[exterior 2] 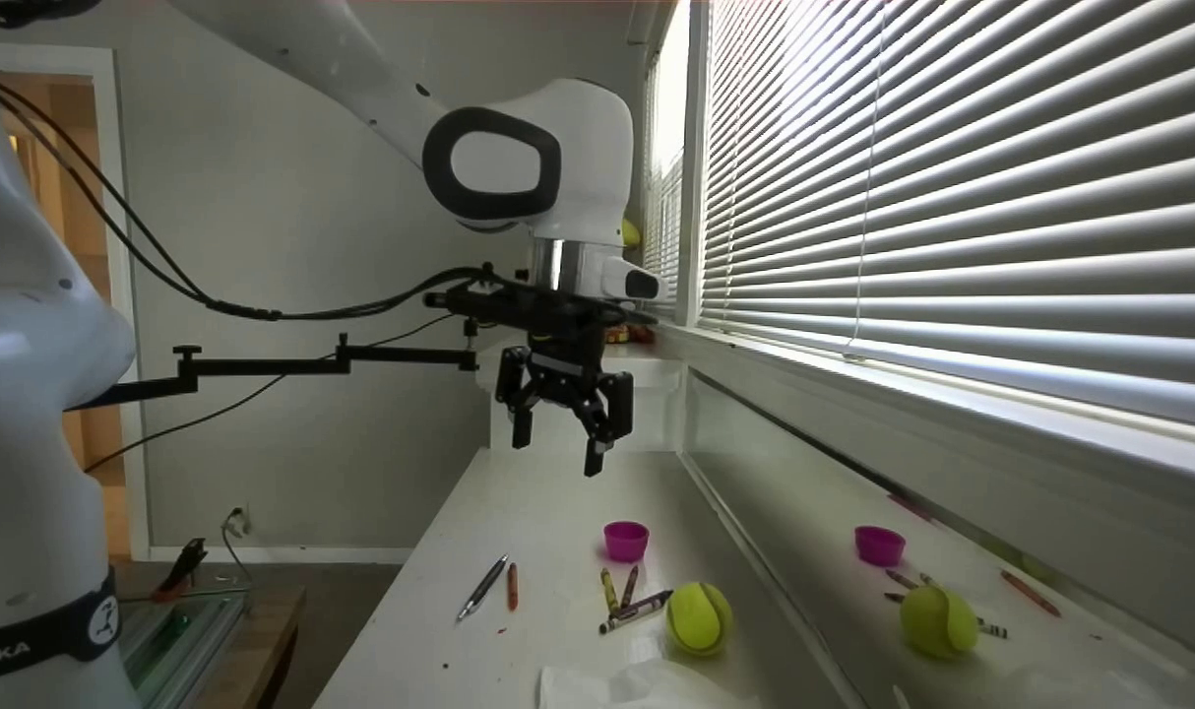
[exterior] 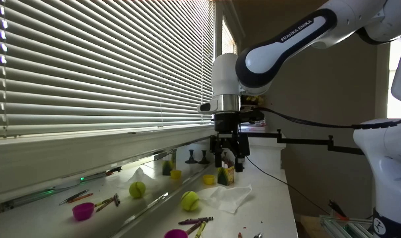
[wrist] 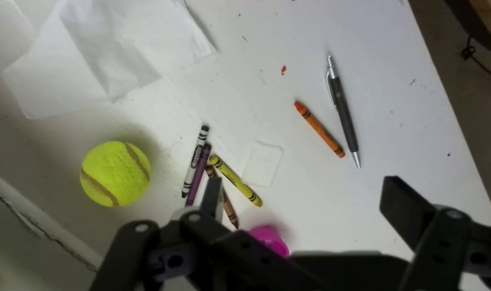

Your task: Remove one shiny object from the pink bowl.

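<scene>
The pink bowl [exterior 2: 626, 542] stands on the white surface. In an exterior view it is cut off by the bottom edge [exterior: 176, 234]. In the wrist view only part of the bowl [wrist: 276, 242] shows, the rest hidden behind my gripper. A small pale glint shows inside it; I cannot tell if that is a shiny object. My gripper [wrist: 304, 198] is open and empty, fingers wide apart. In both exterior views the gripper [exterior: 228, 165] [exterior 2: 558, 451] hangs well above the surface, pointing down, apart from the bowl.
A tennis ball [wrist: 116, 173], several crayons [wrist: 235, 180], an orange crayon [wrist: 319, 129], a pen [wrist: 343, 113] and white paper [wrist: 108, 48] lie around. A yellow cup [exterior: 208, 179] and a crayon box [exterior: 226, 175] stand farther along. A reflective panel [exterior 2: 804, 522] borders the surface.
</scene>
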Action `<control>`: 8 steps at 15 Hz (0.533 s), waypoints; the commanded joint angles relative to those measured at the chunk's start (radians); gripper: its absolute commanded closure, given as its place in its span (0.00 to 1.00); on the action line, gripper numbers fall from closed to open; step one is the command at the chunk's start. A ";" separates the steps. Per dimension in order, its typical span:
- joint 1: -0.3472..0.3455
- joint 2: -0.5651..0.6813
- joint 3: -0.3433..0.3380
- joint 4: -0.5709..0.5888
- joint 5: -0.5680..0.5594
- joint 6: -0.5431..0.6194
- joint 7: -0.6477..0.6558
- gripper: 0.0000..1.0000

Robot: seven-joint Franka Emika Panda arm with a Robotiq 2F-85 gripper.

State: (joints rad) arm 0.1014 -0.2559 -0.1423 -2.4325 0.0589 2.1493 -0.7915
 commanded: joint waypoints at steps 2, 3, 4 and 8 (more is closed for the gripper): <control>0.012 0.080 -0.004 0.031 0.133 0.036 -0.138 0.00; 0.012 0.098 0.004 0.038 0.156 0.053 -0.161 0.00; 0.013 0.116 0.006 0.048 0.192 0.059 -0.206 0.00; -0.001 0.196 0.043 0.090 0.249 0.092 -0.307 0.00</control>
State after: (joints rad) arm 0.1113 -0.1334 -0.1263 -2.3976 0.2504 2.2139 -1.0198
